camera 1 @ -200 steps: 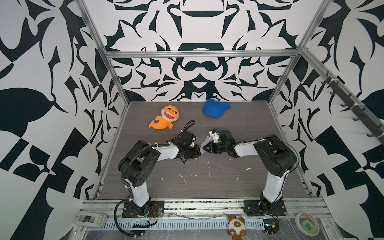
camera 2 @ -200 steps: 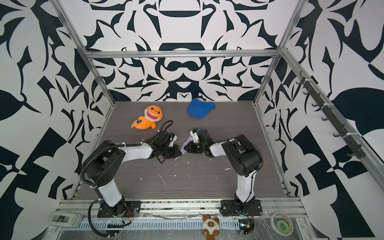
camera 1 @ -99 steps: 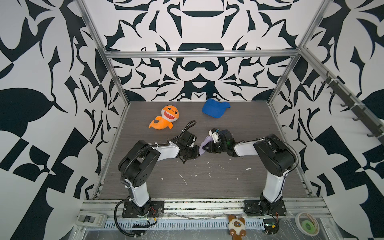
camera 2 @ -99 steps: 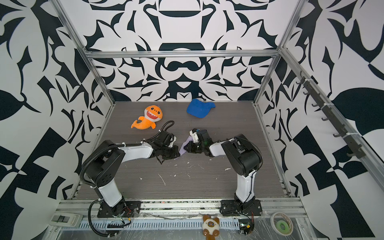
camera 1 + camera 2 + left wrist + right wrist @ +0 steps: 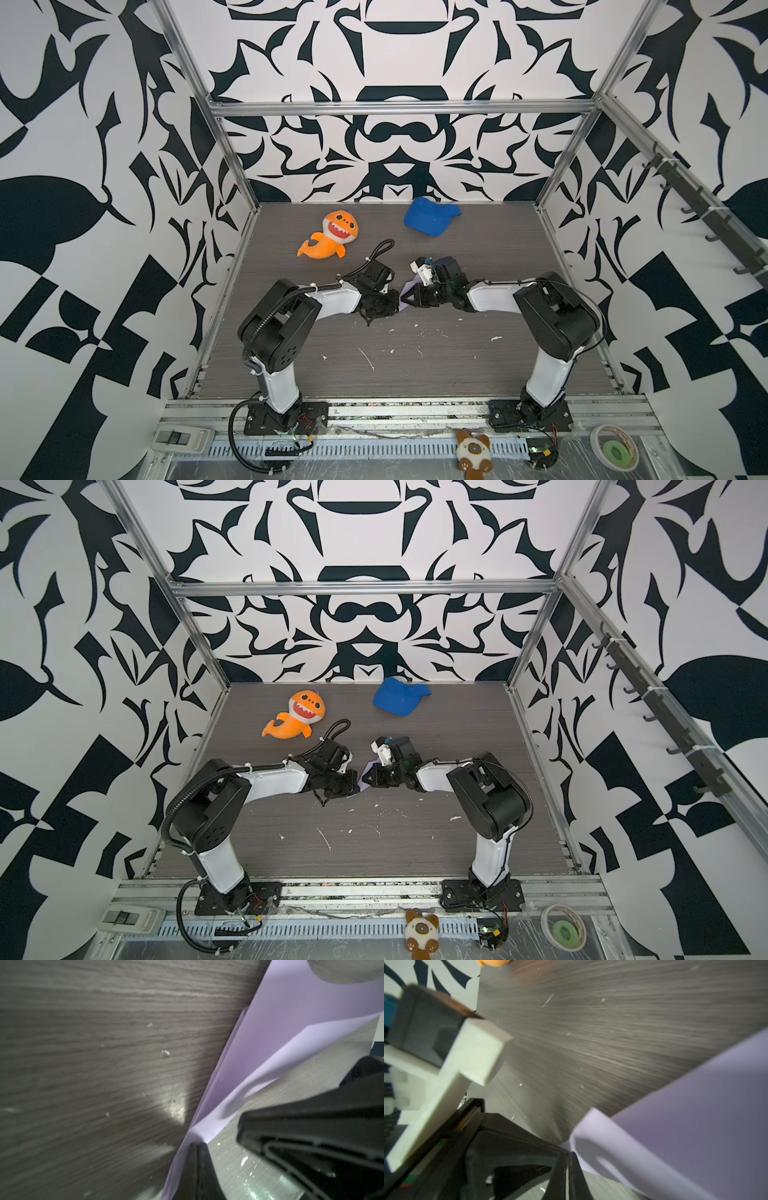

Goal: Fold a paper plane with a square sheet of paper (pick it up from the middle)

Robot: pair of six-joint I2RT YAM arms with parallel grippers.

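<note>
Your left pincer point(image 5: 197, 1147) pinches the paper while your right pincer point(image 5: 568, 1155) moves over it at the centre of both top views, where some folds show but, I judge, most shaping remains.

Top views bright and sharp; wrist views dim, blurred, shadowed.

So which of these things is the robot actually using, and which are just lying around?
In the job: lavender paper, partly folded, pinched by the left gripper.

Just lying about: orange plush shark, blue cap, white scraps, small bear toy, tape roll.
</note>
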